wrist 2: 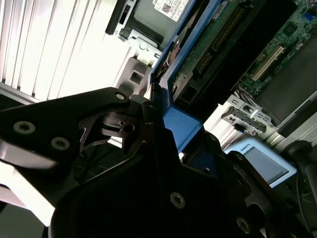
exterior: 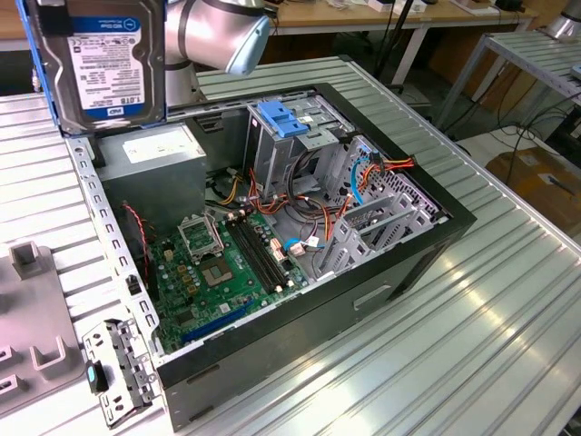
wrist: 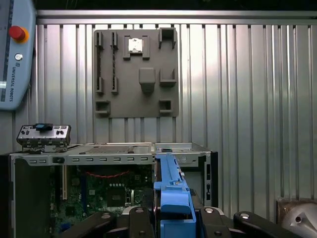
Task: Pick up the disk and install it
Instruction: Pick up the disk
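In the exterior view the disk (exterior: 107, 68) hangs in the air at the far corner of the open computer case (exterior: 390, 272), on the exterior view's left, above the grey power-supply box (exterior: 159, 145) and not touching it. It stands upright with its labelled face turned to this camera. Its long axis seems to run up and down with a small tilt, but its upper end is cut by the picture edge. Both wrist views show what this view does not. There the disk is seen edge-on, and in the first wrist view its blue side rail runs away from the gripper (wrist: 173, 220) towards the case below. The black fingers (wrist: 133, 222) are pressed on the disk from both sides, so the gripper pinches it. The first wrist view also shows a grey holder plate (wrist: 136, 72) lying on the ribbed metal table (wrist: 257, 99), and a small metal bracket (wrist: 43, 136) just beside the case edge.
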`<state>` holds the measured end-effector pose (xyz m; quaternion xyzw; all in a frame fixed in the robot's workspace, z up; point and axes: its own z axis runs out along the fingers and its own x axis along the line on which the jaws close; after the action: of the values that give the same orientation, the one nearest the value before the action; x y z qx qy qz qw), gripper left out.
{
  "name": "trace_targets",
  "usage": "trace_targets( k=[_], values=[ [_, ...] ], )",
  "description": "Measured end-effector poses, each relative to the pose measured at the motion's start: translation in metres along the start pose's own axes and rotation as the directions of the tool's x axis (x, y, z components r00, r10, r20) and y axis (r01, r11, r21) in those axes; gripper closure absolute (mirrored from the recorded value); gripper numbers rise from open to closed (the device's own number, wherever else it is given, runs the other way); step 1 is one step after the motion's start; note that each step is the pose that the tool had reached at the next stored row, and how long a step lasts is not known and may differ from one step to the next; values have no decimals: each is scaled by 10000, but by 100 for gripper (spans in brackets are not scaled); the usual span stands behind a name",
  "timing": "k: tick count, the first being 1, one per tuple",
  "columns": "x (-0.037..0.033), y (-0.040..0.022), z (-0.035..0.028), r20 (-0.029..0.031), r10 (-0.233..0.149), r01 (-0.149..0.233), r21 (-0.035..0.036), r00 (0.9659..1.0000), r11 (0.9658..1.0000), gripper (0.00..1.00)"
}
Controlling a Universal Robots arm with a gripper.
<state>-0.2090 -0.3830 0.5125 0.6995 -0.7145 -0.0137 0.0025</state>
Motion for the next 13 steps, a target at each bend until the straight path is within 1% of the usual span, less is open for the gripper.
trace_targets(
  k=[2, 4, 6, 8, 13],
  values=[
    [-1, -72, -1, 0, 5, -5, -2, 10000, 10000, 63],
    [0, -130, -1, 0, 8, -8, -3, 10000, 10000, 63],
    [11, -166, 0, 1, 11, -11, -1, 10000, 10000, 63],
    [34, -182, 1, 0, 16, -16, -2, 10000, 10000, 63],
    [120, -196, 9, 0, 29, -29, -2, 10000, 10000, 63]
  ],
)
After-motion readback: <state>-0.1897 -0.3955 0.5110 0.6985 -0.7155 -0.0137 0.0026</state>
